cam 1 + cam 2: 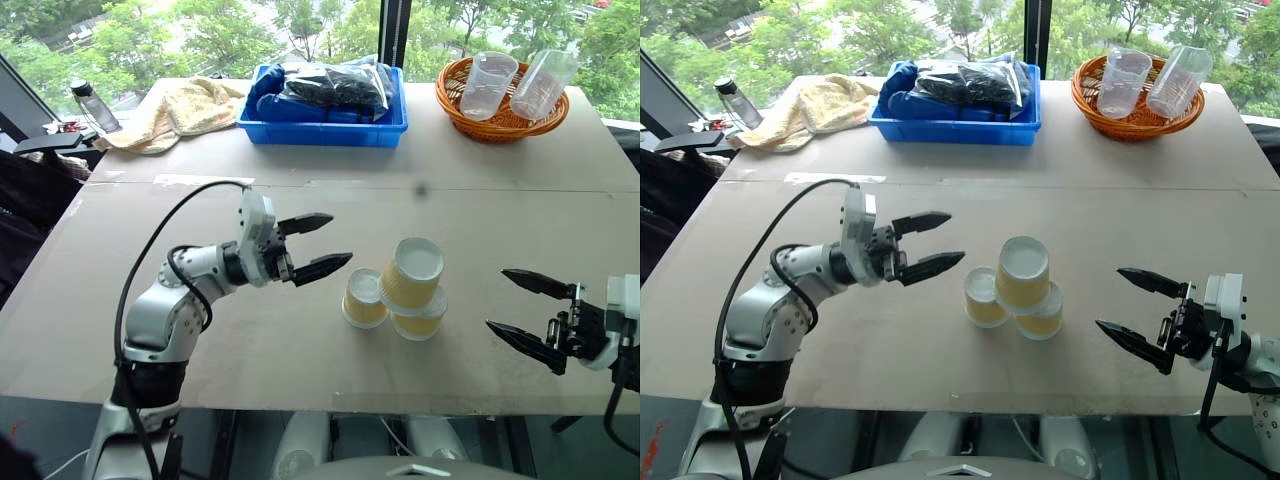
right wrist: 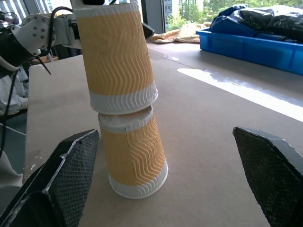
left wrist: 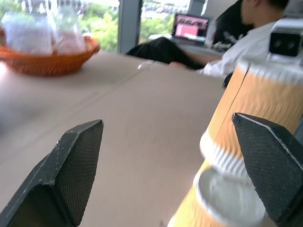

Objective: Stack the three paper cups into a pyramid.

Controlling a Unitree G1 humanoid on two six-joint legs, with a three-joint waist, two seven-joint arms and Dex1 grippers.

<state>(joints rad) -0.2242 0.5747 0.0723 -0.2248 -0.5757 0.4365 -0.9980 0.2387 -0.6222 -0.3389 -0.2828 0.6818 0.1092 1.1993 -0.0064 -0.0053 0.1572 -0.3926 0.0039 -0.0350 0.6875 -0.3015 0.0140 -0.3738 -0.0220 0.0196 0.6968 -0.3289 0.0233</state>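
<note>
Even daylight is admitted through the windows at twelve o'clock; the table [image 1: 300, 215] is brightly lit and only soft shadows are cast; a glare stripe is seen on it in the right wrist view; the paper cups [image 3: 246, 142] are smeared by blur in the left wrist view.

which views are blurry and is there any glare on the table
Left wrist view: the near paper cups are soft and smeared, the orange basket hazy. Right wrist view: cups sharp, a bright glare strip on the table. Eye views: even daylight, soft shadows.
</note>
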